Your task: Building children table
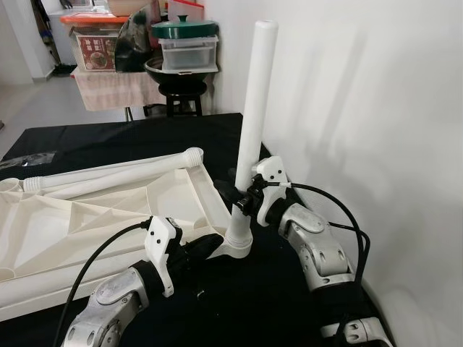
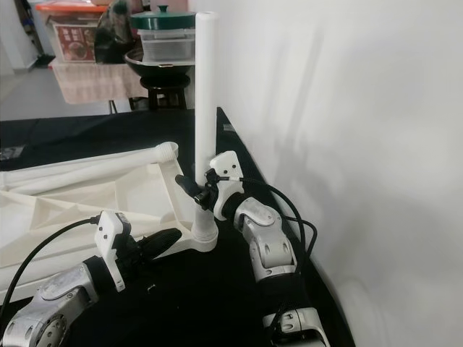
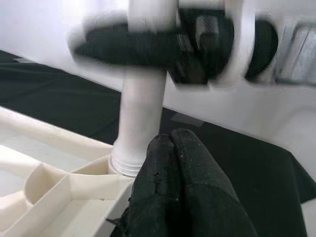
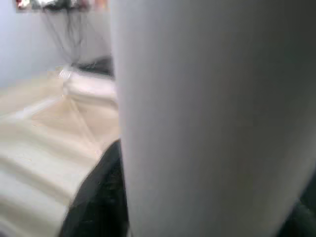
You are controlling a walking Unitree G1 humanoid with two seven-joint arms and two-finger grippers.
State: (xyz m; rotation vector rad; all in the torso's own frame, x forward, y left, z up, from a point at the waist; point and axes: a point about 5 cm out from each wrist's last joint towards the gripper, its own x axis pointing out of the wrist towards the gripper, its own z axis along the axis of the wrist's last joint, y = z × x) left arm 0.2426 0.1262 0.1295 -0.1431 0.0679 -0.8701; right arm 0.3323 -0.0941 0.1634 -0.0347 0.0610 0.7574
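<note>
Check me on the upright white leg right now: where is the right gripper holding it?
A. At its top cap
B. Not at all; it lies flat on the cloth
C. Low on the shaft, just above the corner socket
C: the right gripper is clamped round the upright leg low down, just above the corner socket of the tabletop.
</note>
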